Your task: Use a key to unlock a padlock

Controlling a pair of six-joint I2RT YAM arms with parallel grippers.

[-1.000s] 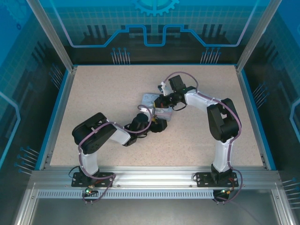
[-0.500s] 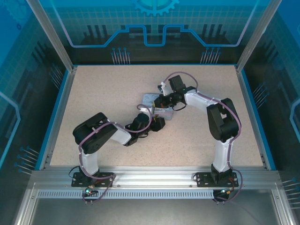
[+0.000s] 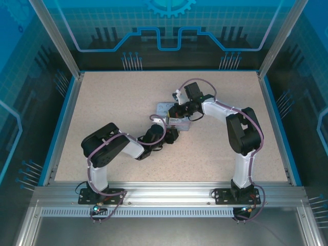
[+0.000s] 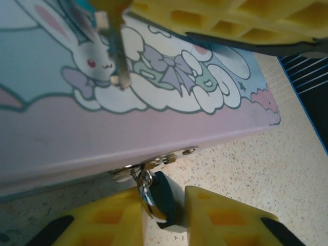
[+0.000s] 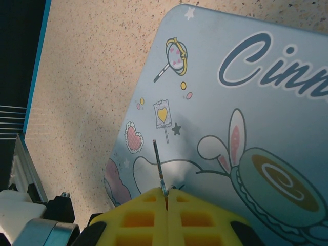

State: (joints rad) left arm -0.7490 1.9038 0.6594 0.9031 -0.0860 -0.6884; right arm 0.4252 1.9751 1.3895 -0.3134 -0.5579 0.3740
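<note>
- Right gripper: yellow fingers pressed together on the key. We see the thin blade sticking out past the fingertips, over the tin lid.
- In the left wrist view the key hangs tip-down above the bunny picture on the lid. It is well apart from the padlock.
- Padlock: small dark body, shiny shackle hooked through the metal hasp on the tin's front edge. It hangs down against the table, shackle closed.
- Left gripper: one yellow finger on each side of the padlock, gap narrow. The near finger looks like it touches the shackle. We cannot tell whether the jaws actually clamp it.
- Top view: tin mid-table on the speckled table. The left gripper is at its near edge and the right gripper is over the lid.
</note>
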